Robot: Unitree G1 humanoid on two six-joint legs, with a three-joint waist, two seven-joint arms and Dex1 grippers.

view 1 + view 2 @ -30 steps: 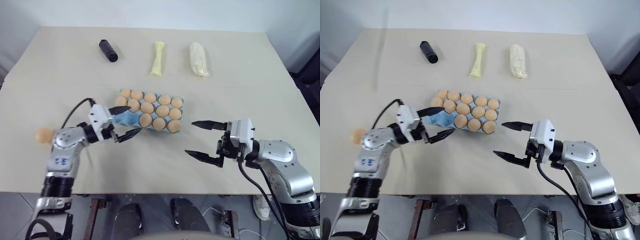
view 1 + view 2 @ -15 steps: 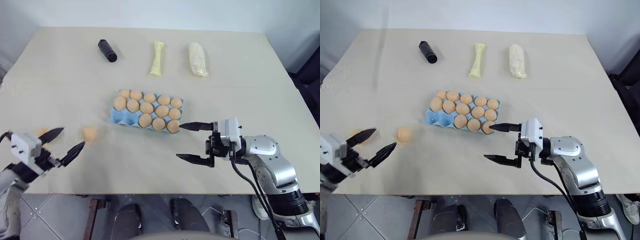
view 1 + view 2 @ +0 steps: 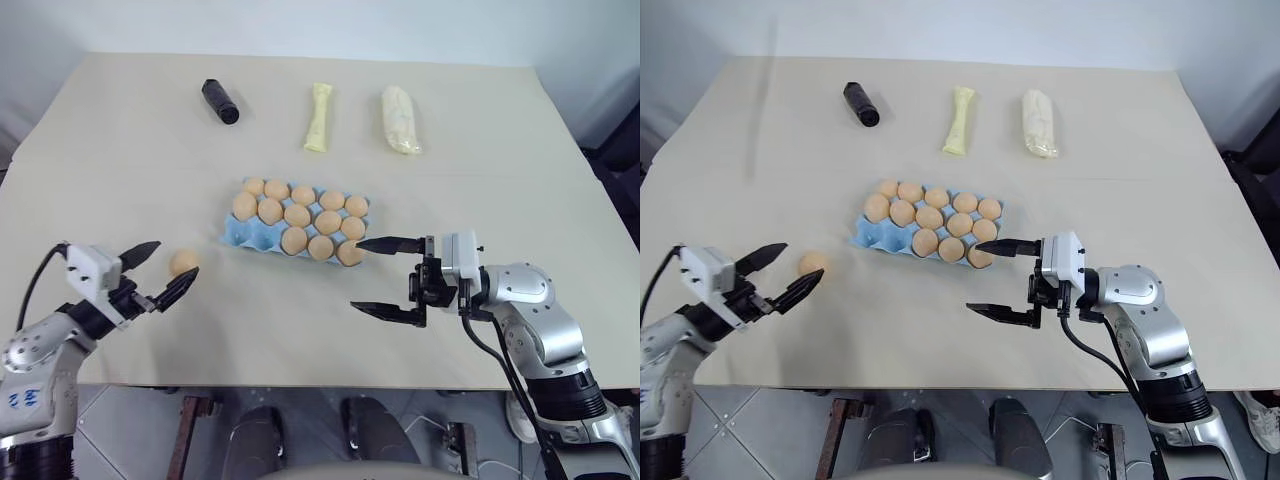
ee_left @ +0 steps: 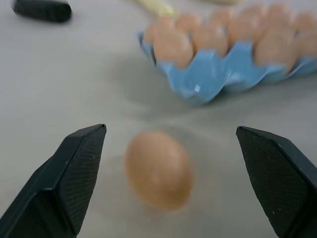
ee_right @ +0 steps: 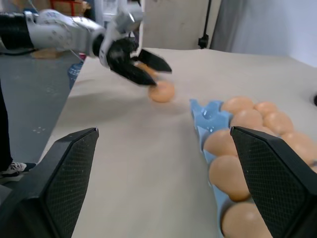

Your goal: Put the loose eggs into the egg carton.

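The light blue egg carton (image 3: 243, 236) lies mid-table with several orange-tan eggs in its cups; its near-left cups are bare. One loose egg (image 3: 183, 263) rests on the table left of the carton. My left gripper (image 3: 177, 259) is open, and the egg (image 4: 158, 168) lies at the mouth of its fingers, untouched. A patch of the same orange (image 5: 142, 67) shows just behind that gripper. My right gripper (image 3: 355, 275) is open and empty by the carton's near-right corner, its upper fingertip close to the corner egg (image 3: 349, 253).
At the far side of the table lie a black cylinder (image 3: 220, 101), a pale yellow packet (image 3: 318, 117) and a whitish packet (image 3: 399, 119). The table's near edge runs just below both grippers.
My left gripper has swung from the carton's near-left edge out to the left and now faces the loose egg. The right gripper has turned a little towards the carton's corner.
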